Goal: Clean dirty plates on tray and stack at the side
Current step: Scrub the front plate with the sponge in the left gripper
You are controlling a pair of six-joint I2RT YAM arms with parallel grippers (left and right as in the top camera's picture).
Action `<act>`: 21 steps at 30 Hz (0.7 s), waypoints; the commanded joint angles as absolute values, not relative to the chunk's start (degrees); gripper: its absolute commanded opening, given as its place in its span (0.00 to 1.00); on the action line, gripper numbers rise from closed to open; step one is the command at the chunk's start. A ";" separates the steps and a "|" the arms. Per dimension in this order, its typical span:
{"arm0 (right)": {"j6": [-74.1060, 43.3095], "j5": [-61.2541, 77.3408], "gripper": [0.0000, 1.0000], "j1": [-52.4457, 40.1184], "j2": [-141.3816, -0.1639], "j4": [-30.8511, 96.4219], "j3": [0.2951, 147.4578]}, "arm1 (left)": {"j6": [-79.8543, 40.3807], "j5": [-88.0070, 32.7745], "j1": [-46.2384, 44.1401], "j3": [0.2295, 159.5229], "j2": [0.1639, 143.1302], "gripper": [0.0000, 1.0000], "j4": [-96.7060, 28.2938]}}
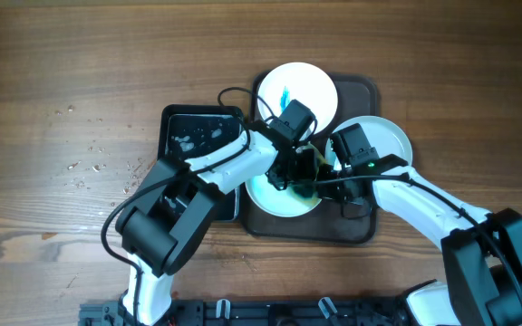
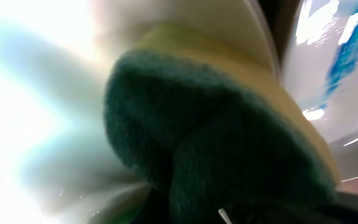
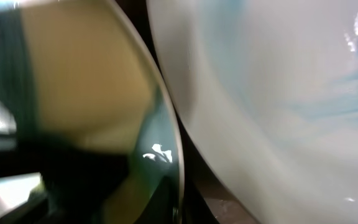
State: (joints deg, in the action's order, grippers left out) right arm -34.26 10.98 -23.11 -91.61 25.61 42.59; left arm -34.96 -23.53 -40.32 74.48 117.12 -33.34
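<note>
The dark brown tray (image 1: 356,226) holds white plates. The far plate (image 1: 297,91) has a blue smear. A second plate (image 1: 390,138) overhangs the tray's right rim and has blue smears too. The near-left plate (image 1: 275,201) lies under both grippers. My left gripper (image 1: 299,172) is shut on a green and yellow sponge (image 2: 216,137), which is pressed on that plate's wet face (image 2: 36,124). My right gripper (image 1: 326,183) is shut at this plate's right edge, and the rim (image 3: 169,130) runs down into its jaws. The second plate (image 3: 278,93) is close on the right.
A smaller black tray (image 1: 198,136) with wet patches sits left of the brown tray, partly under my left arm. Water droplets (image 1: 98,167) speckle the wooden table further left. The arms' bases stand at the near edge.
</note>
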 commanded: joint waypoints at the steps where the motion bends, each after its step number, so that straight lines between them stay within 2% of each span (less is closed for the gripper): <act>1: -32.95 9.02 0.04 -23.77 -94.91 27.24 40.05 | -35.40 -14.02 -38.54 72.23 120.92 0.04 -41.30; 7: -32.97 9.02 0.04 -23.77 -94.91 27.24 40.05 | -40.01 9.91 -35.48 74.17 120.75 0.04 -48.36; 12: -32.97 9.02 0.04 -23.77 -94.91 27.24 40.05 | -41.15 23.24 -33.52 74.17 120.75 0.04 -51.99; 16: -32.95 9.04 0.04 -23.77 -94.91 27.27 40.05 | -40.62 22.17 -32.99 74.15 120.75 0.04 -50.26; 21: -32.95 9.02 0.04 -23.77 -94.91 27.49 40.05 | -26.59 1.48 -34.26 73.71 120.81 0.04 -38.41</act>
State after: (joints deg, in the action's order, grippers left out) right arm -34.28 11.60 -23.11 -91.72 25.45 42.59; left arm -36.14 4.80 -36.99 76.71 115.48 -46.78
